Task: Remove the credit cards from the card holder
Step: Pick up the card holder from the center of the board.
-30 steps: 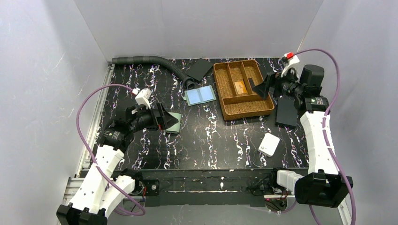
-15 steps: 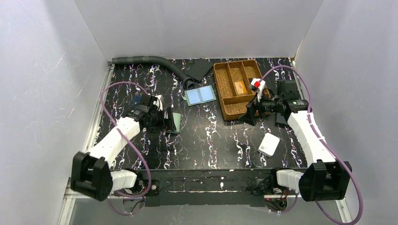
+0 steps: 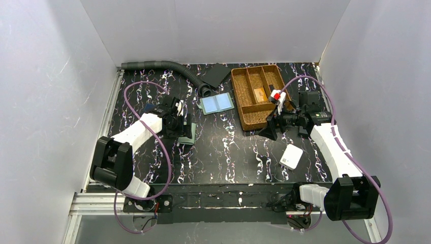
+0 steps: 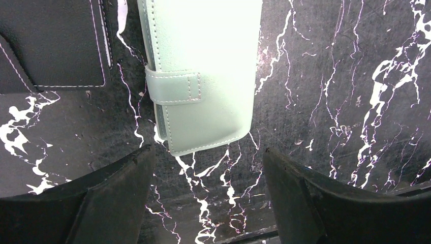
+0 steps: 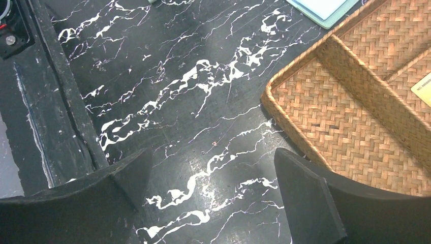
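The card holder point(image 4: 203, 76) lies closed on the black marbled table, pale green with a small side tab point(image 4: 175, 87). In the top view it point(image 3: 190, 133) sits left of centre. My left gripper point(image 4: 207, 163) is open and empty, hovering just short of the holder's near end; in the top view the left gripper point(image 3: 181, 124) is over the holder's left edge. My right gripper point(image 5: 213, 158) is open and empty above bare table beside the woven tray's front edge; it also shows in the top view point(image 3: 270, 128). No credit cards show; the holder's inside is hidden.
A woven tray point(image 3: 243, 99) with a tan card point(image 3: 260, 94) stands at the back right. An open holder with pale-blue panels point(image 3: 217, 103) lies left of it. A white flat object point(image 3: 291, 156) lies front right. A black leather piece point(image 4: 51, 40) lies beside the card holder. A grey hose point(image 3: 162, 65) runs along the back.
My left arm has reached out and lowered its gripper over the closed holder. My right gripper has moved from over the tray to its front edge, lower down.
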